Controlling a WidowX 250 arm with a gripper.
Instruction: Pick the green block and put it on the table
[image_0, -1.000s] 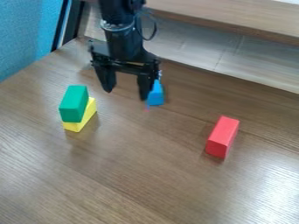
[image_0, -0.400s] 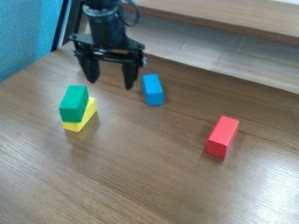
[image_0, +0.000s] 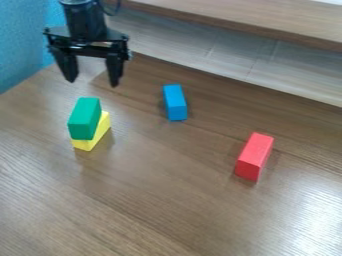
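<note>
Green block (image_0: 85, 119) is sitting on the yellow block (image_0: 101, 130), over at nine o'clock on the desk (image_0: 167, 200)! The tool (image_0: 92, 82) is hanging at the green block's twelve o'clock, spread wide and pinching nothing. We're seemingly watching the approach, the pick itself still pending; the next move is calling for centring, then lowering around the green block only, leaving its yellow support unpinched.
</note>
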